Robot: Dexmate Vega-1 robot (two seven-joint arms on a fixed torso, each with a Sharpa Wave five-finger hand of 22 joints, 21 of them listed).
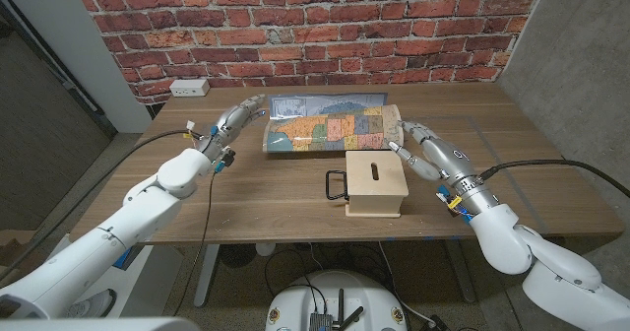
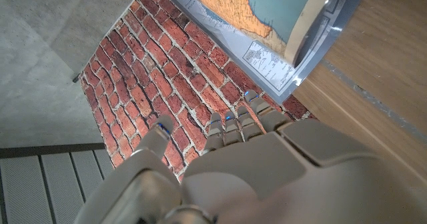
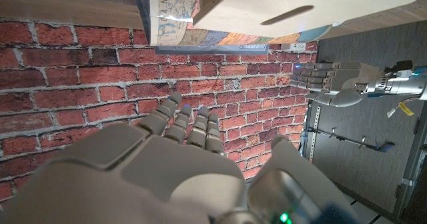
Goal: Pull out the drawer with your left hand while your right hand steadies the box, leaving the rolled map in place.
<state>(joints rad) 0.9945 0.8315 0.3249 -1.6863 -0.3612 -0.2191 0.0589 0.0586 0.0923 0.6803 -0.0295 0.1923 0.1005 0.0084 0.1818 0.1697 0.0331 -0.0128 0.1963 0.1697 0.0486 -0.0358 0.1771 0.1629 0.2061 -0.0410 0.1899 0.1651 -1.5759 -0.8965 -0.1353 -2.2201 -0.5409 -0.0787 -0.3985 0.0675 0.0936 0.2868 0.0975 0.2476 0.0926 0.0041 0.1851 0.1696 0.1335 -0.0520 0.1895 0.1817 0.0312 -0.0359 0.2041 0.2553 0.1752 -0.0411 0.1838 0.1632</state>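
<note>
Both arms are entering from the near corners of the wooden bench (image 1: 276, 198). Left hand (image 1: 234, 118) is hovering at the left end of the rolled map (image 1: 330, 124), fingers extended and apart, holding nothing. Centre: the wooden box (image 1: 375, 181) is sitting nearer than the map, its slotted top facing up and the black drawer handle (image 1: 338, 185) projecting toward the left. Right hand (image 1: 421, 148) is hovering just beside the box's far right corner, fingers spread, gripping nothing; contact with the box cannot be told.
</note>
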